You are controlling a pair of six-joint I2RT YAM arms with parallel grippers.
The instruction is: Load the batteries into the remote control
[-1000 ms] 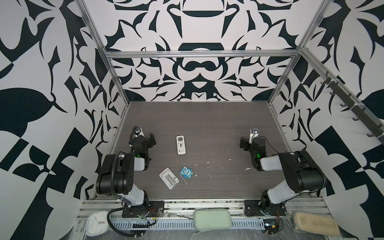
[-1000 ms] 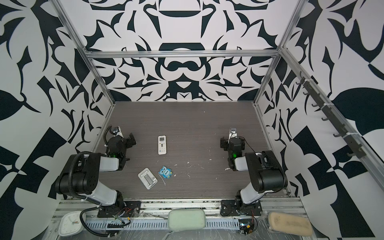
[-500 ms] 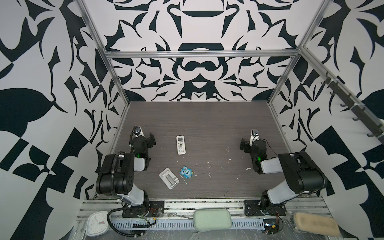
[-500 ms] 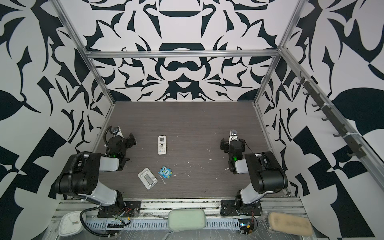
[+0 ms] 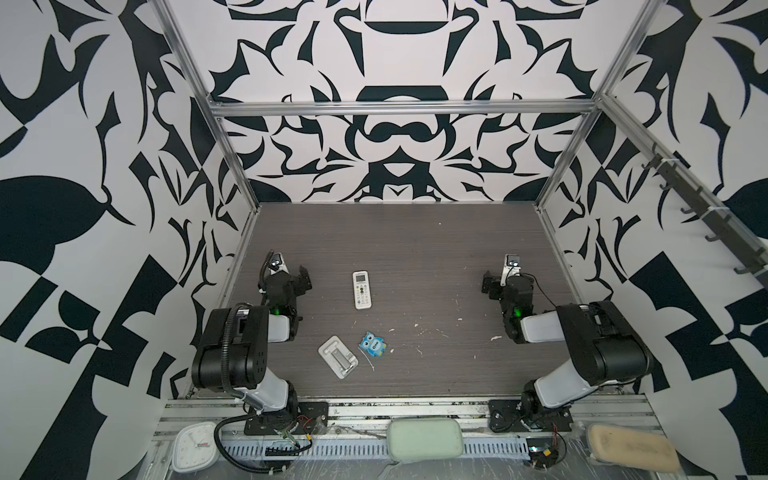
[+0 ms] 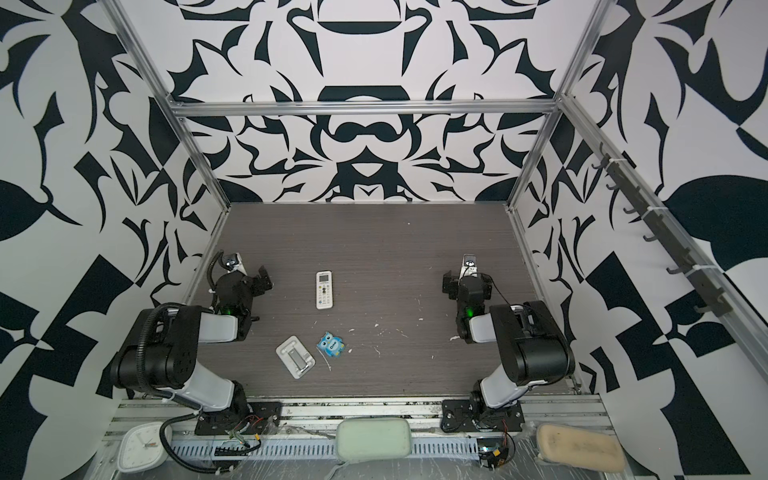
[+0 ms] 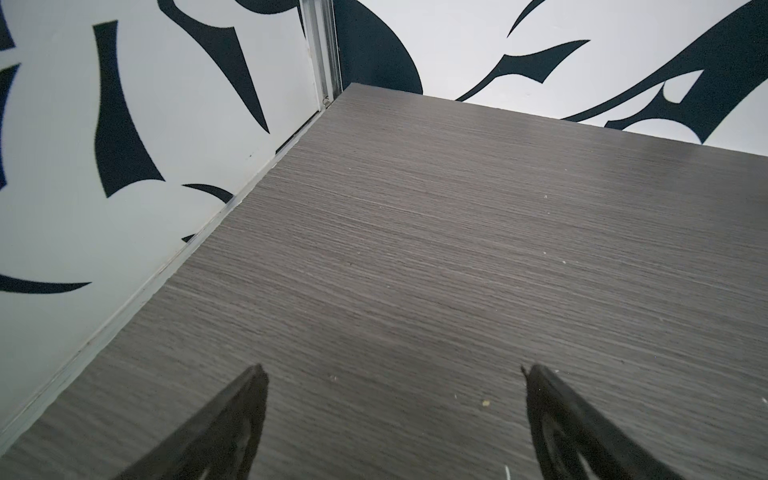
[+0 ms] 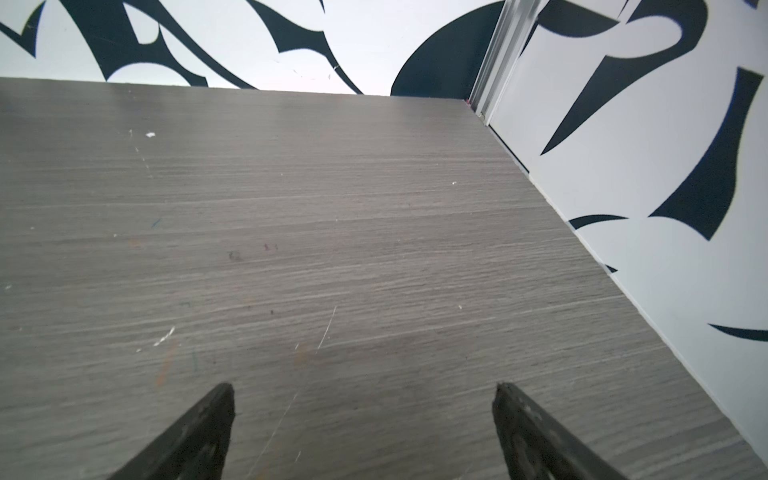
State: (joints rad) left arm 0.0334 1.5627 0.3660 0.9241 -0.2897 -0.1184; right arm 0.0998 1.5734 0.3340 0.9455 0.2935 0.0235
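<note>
Both top views: you look down on a grey wood-grain table [image 5: 415,249] walled by black-and-white patterned panels; your two arms sit folded at its near corners, one on each side.

The remote [image 5: 361,289] lies flat near the middle of the table, button side up, screen end toward the far wall; it sits between the two grippers, closer to the left one, touching neither.

Left gripper [image 5: 297,280]: near the left wall, jaws spread wide, nothing between them; the left wrist view shows you its two dark fingertips [image 7: 245,407] well apart, with only bare table in the gap.

Right gripper [image 5: 496,284]: near the right wall, jaws likewise spread wide and empty; in the right wrist view its fingertips [image 8: 212,419] frame bare, scuffed table.

Nearer to you than the remote, a white tray [image 5: 338,356] with a metal piece in it lies at a slant; a blue owl [image 5: 374,344] sits just beside it on the right, apart from the remote.

The batteries cannot be made out in any view.

White flecks dot the table between the owl and the right arm.

Beyond the table's near edge: a clock [image 5: 195,442]; a green pad [image 5: 424,436]; a beige pad [image 5: 631,446].
</note>
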